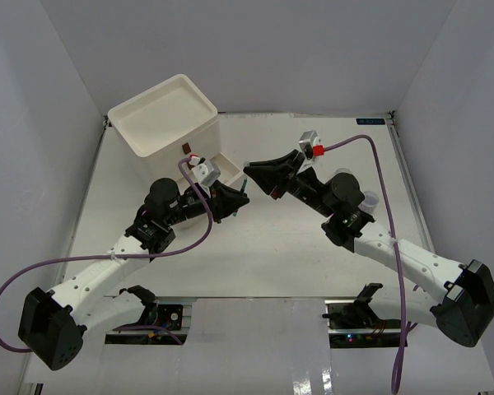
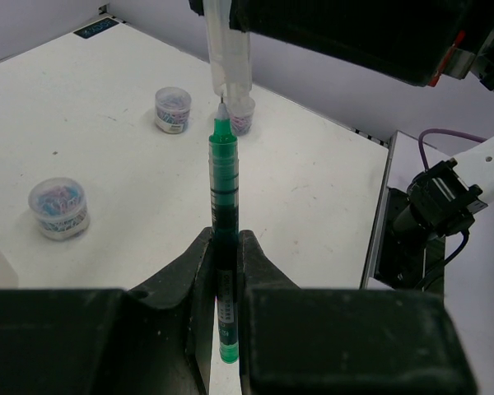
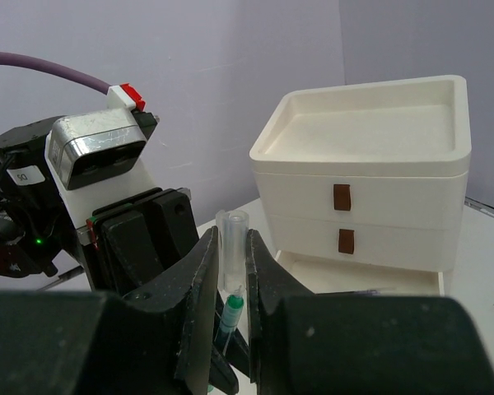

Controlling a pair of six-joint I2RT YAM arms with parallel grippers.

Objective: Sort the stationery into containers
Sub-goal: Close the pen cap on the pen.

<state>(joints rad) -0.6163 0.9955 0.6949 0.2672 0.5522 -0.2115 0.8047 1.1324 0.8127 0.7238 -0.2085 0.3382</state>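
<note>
Meeting almost end to end above the middle of the table [image 1: 280,263], a green pen [image 2: 224,206] and a clear cap [image 3: 232,234] are each held by one claw. The left claw [image 2: 225,247] is closed tight on the lower part of the pen's barrel, with only the width of the pen between its black fingers. The pen stands out past them, its fine tip pointing away from the wrist. The right claw [image 3: 230,251] is pinched just as narrowly on the cap. It grips the cap's sides so that the open mouth faces the pen. The tip sits right at that mouth, and I cannot tell whether it has gone inside or stops just short. Both claws hang off the table, close together and nose to nose, just beside the front of the white drawer unit [image 1: 169,115]. That unit stands at the far left corner of the table, with a shallow tray on top and small brown handles [image 3: 342,197] on its drawer fronts. Its bottom drawer [image 3: 362,276] is pulled out toward the middle of the table, while the two above it are shut. Three small round jars with bluish contents sit on the table toward its right edge, well apart from the drawers. One jar [image 2: 59,208] is nearest the left wrist camera, a second [image 2: 173,109] is farther off, and a third [image 2: 245,122] is partly hidden behind the cap.
</note>
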